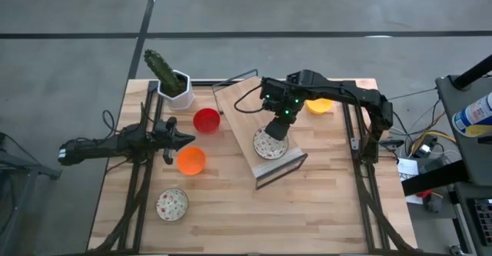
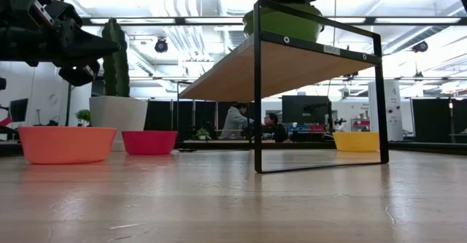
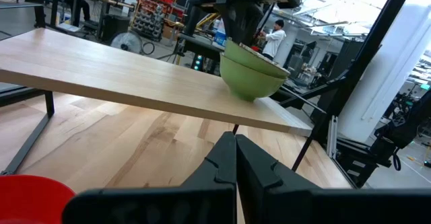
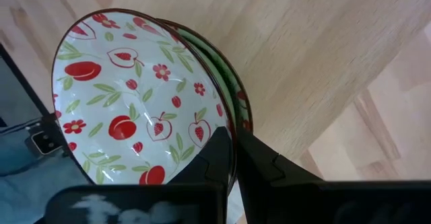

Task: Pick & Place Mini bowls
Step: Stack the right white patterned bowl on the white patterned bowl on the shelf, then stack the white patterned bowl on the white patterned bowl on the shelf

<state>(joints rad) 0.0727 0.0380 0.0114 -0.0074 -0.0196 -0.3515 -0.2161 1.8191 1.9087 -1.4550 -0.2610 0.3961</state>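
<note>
We see the right tool (image 1: 275, 135) pinched shut on the rim of stacked strawberry-patterned white bowls (image 4: 141, 96) atop a black-framed wooden shelf (image 1: 246, 106). The left tool (image 1: 178, 139), closed and empty, hovers between the red bowl (image 1: 206, 121) and orange bowl (image 1: 191, 161) on the counter (image 1: 231, 210).

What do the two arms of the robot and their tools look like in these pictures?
Both arms are dark, almost black, built of jointed segments. The right arm carries a boxy wrist block with small green lights and a thin black cable looping beside it. The left tool tapers to a point. Up close, the right tool has two matte black, angular fingers.
</note>
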